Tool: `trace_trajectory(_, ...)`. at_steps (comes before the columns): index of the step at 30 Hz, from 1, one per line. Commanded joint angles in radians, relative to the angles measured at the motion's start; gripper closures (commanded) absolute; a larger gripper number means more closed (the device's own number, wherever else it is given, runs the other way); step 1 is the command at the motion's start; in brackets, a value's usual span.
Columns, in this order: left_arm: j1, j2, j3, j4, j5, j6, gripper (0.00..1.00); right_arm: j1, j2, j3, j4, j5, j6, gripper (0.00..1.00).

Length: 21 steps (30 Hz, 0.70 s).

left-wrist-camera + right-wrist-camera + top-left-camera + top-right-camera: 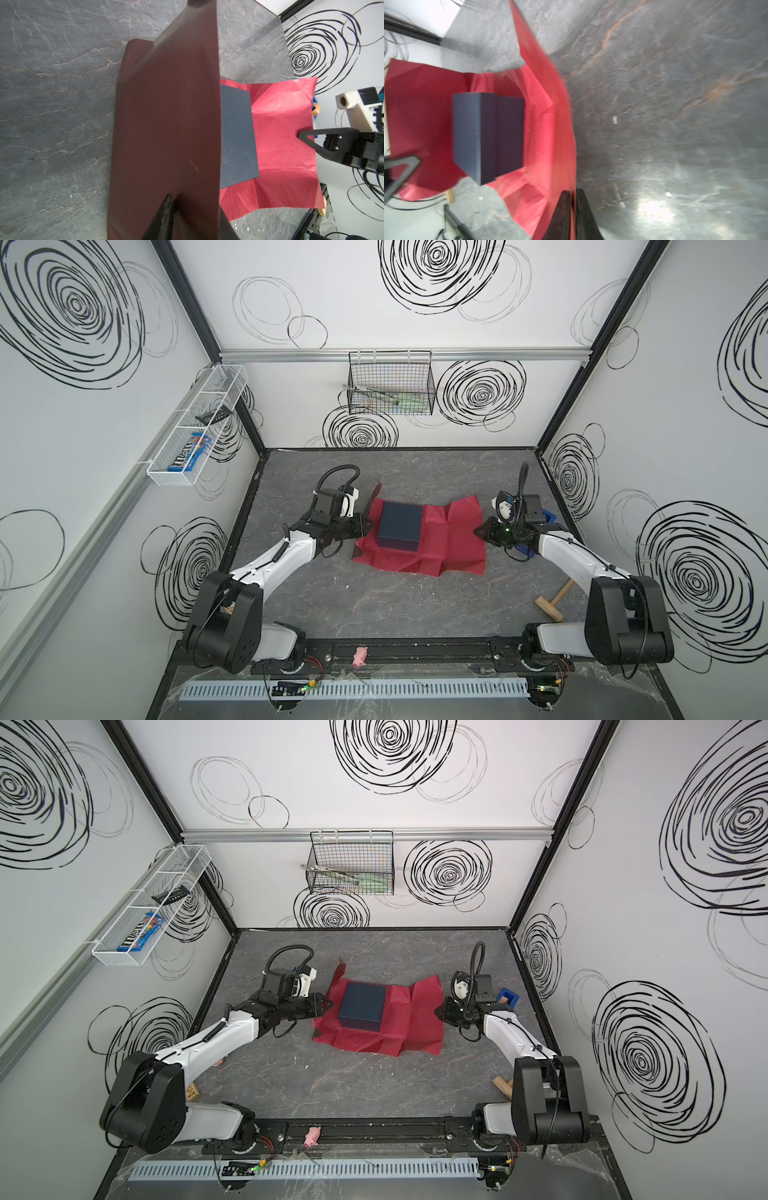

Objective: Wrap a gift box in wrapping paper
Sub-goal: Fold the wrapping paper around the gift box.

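The gift box (pixel 400 529) sits uncovered on the wrapping paper (pixel 451 541) at frame centre. The left claw (pixel 368 526) and right claw (pixel 478 529) each pinch one paper edge. Wrapping seems barely begun.

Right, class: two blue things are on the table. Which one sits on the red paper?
The dark navy gift box, the larger one, resting on the wrapping paper. The small bright-blue tape dispenser stands off the sheet entirely.
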Motion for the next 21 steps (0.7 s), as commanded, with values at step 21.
trace_trajectory(21, 0.072, -0.06, 0.006, 0.052, 0.064, -0.005, 0.68, 0.54, 0.363, 0.401, 0.284, 0.091, 0.452, 0.97)
